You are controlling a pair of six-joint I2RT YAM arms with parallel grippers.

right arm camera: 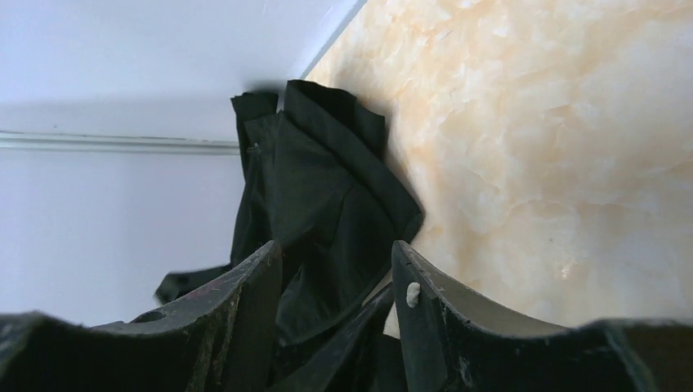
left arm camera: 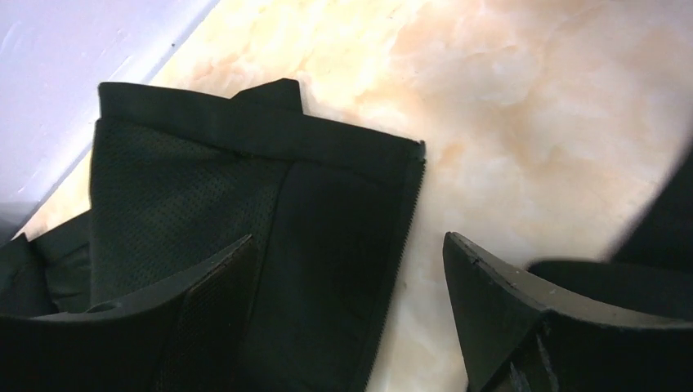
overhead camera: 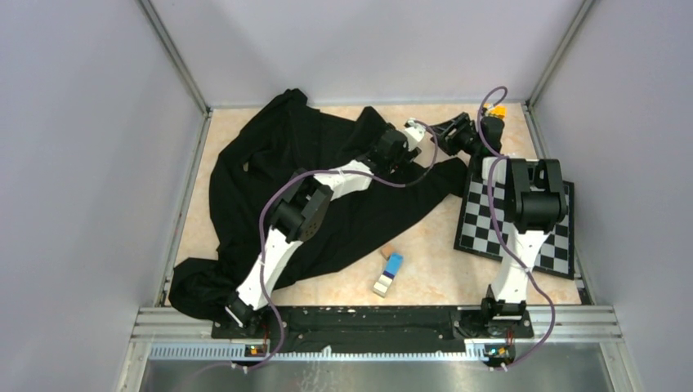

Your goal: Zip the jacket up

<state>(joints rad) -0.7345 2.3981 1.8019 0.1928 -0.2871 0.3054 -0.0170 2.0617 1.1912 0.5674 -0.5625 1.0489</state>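
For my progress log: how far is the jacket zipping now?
Nothing looks zipped: the jacket lies rumpled, its zipper edge loose. In hand: the left tool is open over that edge; the right tool is part open and empty. Left: joining the edges and zipping.

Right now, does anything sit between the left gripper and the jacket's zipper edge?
Nothing visible does. The left gripper is open right above the jacket. The zipper edge lies below the gap between its jaws, with only table beside it.
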